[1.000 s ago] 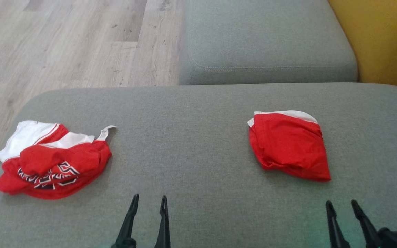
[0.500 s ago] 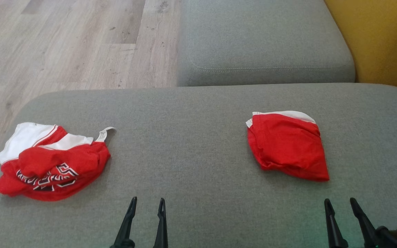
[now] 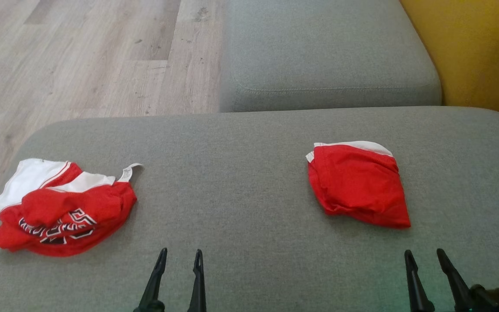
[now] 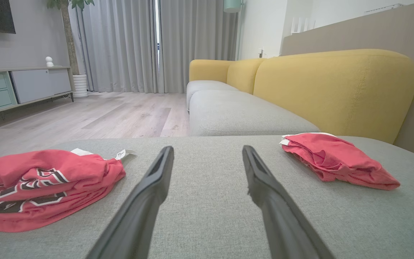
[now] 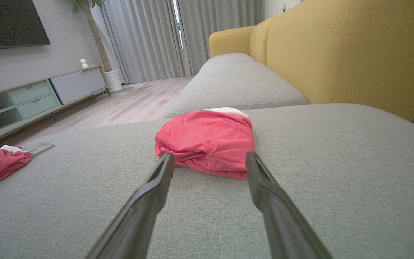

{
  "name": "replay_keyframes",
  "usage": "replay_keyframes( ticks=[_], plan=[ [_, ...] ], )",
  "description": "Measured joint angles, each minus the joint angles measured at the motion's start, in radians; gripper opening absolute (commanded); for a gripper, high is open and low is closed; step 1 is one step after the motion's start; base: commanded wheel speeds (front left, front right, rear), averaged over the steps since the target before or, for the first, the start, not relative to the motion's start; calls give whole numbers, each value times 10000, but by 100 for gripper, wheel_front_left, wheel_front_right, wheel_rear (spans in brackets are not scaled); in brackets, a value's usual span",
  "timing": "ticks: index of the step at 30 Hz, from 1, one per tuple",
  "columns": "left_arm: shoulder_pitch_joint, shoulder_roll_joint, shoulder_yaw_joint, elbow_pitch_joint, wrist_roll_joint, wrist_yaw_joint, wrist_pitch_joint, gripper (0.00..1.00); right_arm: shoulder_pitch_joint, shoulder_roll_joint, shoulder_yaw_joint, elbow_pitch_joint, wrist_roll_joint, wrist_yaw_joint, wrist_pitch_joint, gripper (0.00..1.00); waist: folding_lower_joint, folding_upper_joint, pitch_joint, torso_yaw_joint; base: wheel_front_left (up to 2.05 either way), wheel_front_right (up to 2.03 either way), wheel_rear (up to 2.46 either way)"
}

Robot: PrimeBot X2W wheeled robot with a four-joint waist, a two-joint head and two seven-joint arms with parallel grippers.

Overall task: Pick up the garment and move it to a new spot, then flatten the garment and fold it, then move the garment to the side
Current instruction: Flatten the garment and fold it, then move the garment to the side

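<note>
Left gripper (image 3: 180,251) is pointing forward low over the near part of the grey seat cushion (image 3: 249,143), its 2 dark fingers (image 3: 153,281) standing wide apart and holding nothing. Right gripper (image 3: 422,251) is doing the same further to the right, its 2 fingers also spread wide and empty.

2 red garments are lying on the cushion, well apart from each other. The crumpled garment (image 3: 63,212) is sitting near the cushion's left edge, ahead of and to the left of the left gripper. It is showing red cloth bunched over white panels, black and white lettering across its front, and a small white tag (image 3: 130,170) sticking out at its far right corner. The folded garment (image 3: 358,186) is resting on the right half of the cushion as a compact red bundle with a white strip showing along its far edge. In the right wrist view it is lying straight ahead of the right gripper's fingertips, near them but not touching.

Beyond the cushion a 2nd grey cushion (image 3: 327,52) is sitting against a yellow backrest (image 3: 483,52), with pale wooden floor (image 3: 80,65) stretching to the left.
</note>
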Motion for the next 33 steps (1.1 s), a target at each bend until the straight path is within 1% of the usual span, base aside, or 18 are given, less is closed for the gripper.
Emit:
replay_keyframes(
  ticks=[8,14,18,21,24,27,33],
  plan=[
    [0,0,-4,-4,0,0,0,100,1,50,36,-40,121,0,0,100,0,0,42,-7,0,0,0],
    [-12,0,-27,-23,12,0,0,100,-67,13,151,-12,136,0,0,100,0,0,364,57,0,0,0],
    [-103,-2,-94,-35,12,4,0,100,-587,-33,209,242,303,0,19,100,0,0,738,144,0,0,0],
    [-332,0,-217,-36,12,10,0,100,-1224,-113,205,391,495,0,311,100,2,0,1118,235,0,0,0],
    [-677,-2,-374,-111,12,10,0,100,-1921,-374,157,535,621,0,746,100,1,0,1606,338,0,0,0],
    [-1108,-6,-479,-144,12,13,0,100,-2777,-711,123,809,909,0,1421,100,4,0,2144,436,0,0,0],
    [-1710,-12,-740,-174,-15,29,0,100,-4606,-1705,-180,1423,1392,0,2725,100,4,0,3036,600,0,0,0]
  ],
)
